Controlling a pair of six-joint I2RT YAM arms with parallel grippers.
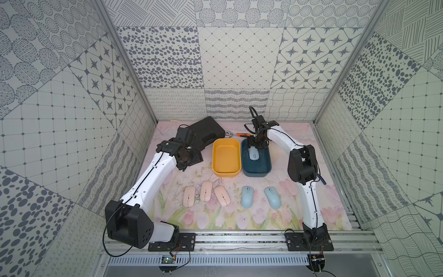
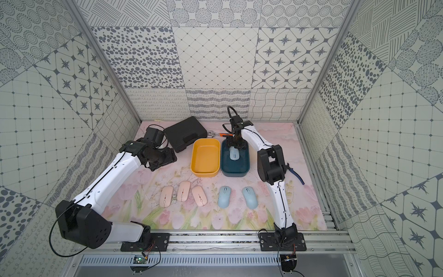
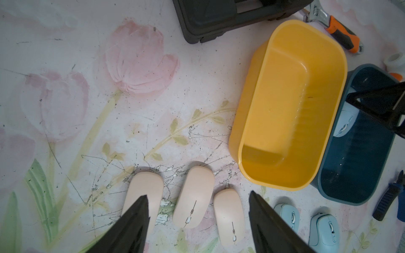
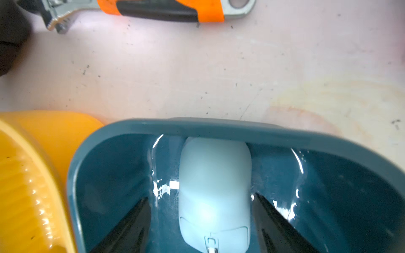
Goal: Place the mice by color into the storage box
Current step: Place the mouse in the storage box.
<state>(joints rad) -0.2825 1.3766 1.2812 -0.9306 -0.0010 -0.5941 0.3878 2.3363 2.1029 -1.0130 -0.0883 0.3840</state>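
Three pale pink mice [image 1: 189, 196] [image 1: 205, 191] [image 1: 222, 196] lie in a row on the mat, with two light blue mice [image 1: 247, 197] [image 1: 272, 197] to their right. A third blue mouse [image 4: 214, 186] rests on the floor of the dark teal box [image 4: 219, 129]. My right gripper [image 4: 201, 196] reaches down into that box, open, a finger on each side of the mouse. The yellow box [image 1: 226, 156] beside it holds nothing. My left gripper [image 3: 197, 194] hovers open above the mat, left of the yellow box, with the pink mice [image 3: 195, 197] seen between its fingers.
A black case [image 1: 206, 134] lies at the back left, behind my left wrist. An orange-handled wrench [image 4: 171, 8] lies just behind the boxes. Blue-handled pliers [image 1: 321, 179] sit by the right arm's elbow. A white tape roll [image 3: 396, 59] is near the teal box.
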